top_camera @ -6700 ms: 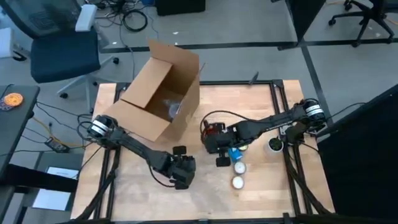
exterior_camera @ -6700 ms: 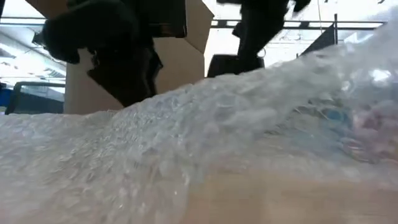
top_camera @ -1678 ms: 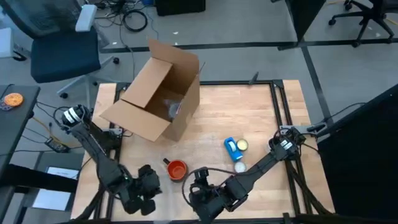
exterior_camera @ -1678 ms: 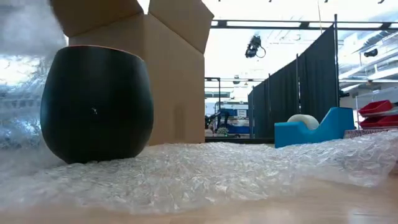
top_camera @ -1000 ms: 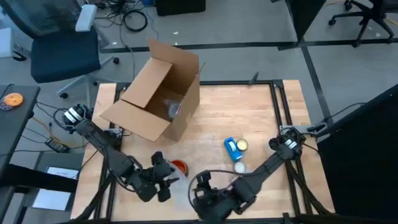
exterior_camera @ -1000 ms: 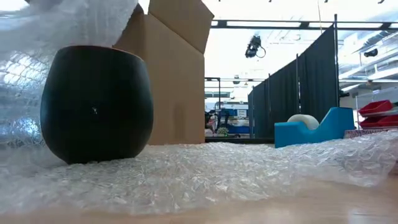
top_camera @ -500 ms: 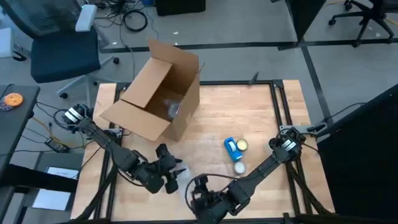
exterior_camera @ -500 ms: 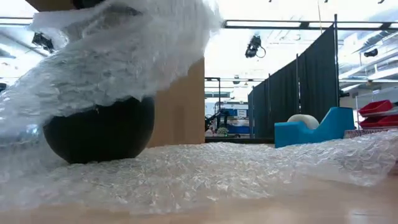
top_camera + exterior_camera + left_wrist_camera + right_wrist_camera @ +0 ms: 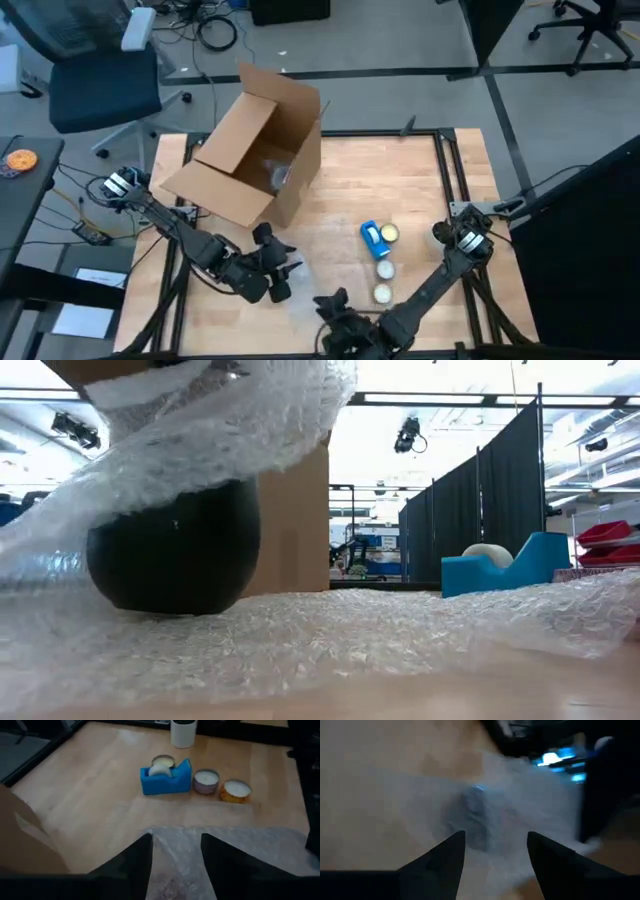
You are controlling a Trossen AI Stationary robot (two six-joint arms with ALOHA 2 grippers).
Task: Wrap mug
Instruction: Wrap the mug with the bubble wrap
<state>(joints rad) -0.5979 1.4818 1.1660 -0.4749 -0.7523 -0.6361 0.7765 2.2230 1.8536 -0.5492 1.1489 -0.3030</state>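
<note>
table (image 9: 420, 180): wooden top, both my arms at the near edge.
cardboard box (image 9: 255, 140): far left of table, standing upright, flaps open; something pale and crumpled inside, can't tell what.
bubble wrap (image 9: 330, 635): sheet flat under the mug; a second ago its left edge was only lifted, now that flap (image 9: 230, 420) is draped over the mug's top. First fold done, far side not yet covered, my read.
mug (image 9: 175, 545): dark, round, upright on the wrap near the front, left of centre; has shifted slightly right under the flap.
left gripper (image 9: 272, 268): over the mug, has carried the flap across. Fingers apart, wrap between them (image 9: 177, 865).
right gripper (image 9: 340, 318): low at the front edge over the wrap, fingers apart, nothing held.
tape dispenser (image 9: 166, 776): blue, right of centre.
tins (image 9: 220, 785): small, round, beside the dispenser.
</note>
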